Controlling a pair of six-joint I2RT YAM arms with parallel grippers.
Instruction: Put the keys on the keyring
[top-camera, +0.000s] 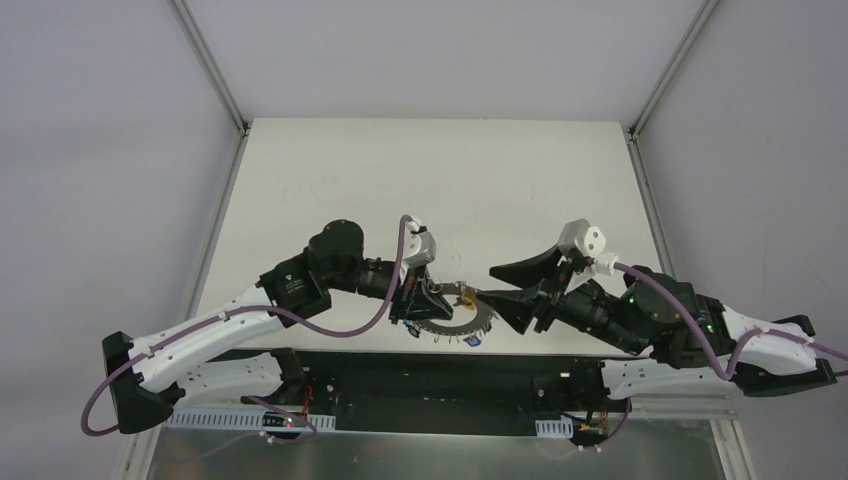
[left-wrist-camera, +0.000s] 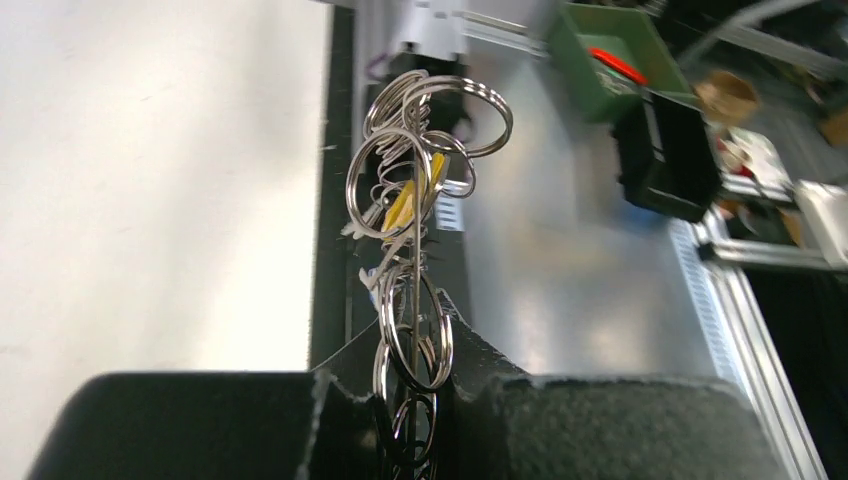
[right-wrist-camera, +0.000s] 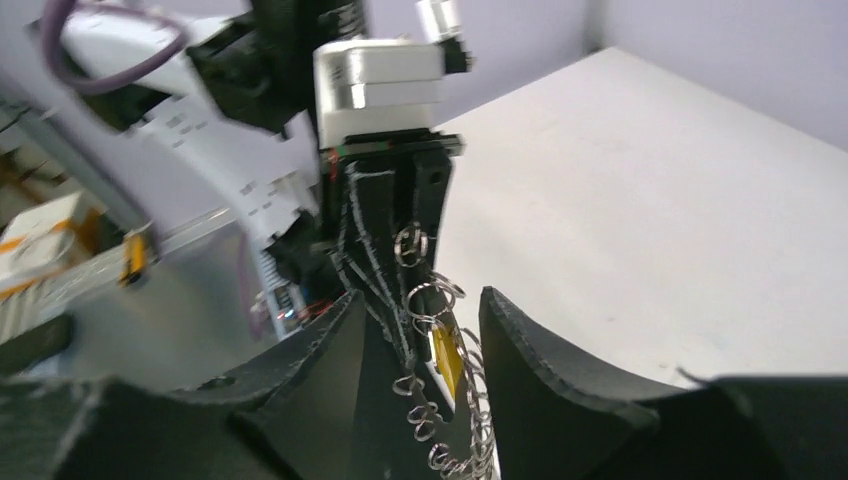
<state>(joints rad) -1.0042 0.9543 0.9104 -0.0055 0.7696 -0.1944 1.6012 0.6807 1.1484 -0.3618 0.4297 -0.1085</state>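
We see the keyring near the front edge of the white tabletop, between the two arms. The left claw is clamped on it. In the left wrist view the ring runs edge-on straight out from between the two black fingers, which are pressed together on its wire. Its small loops bunch up at the far end.

The yellow key sits among those loops, close against the ring's wire. We cannot tell whether it is threaded on or only lying against them.

The right claw faces the left one from the other side with its fingers apart. In the right wrist view the ring lies in the gap between the two black fingers, with space showing on both sides. The yellow key hangs there among the loops. Beyond it, the left claw grips the ring's far part.

From above, the blue key shows as a small blue spot just at the ring's near rim, by the tabletop's edge. We cannot tell whether it is on the ring.
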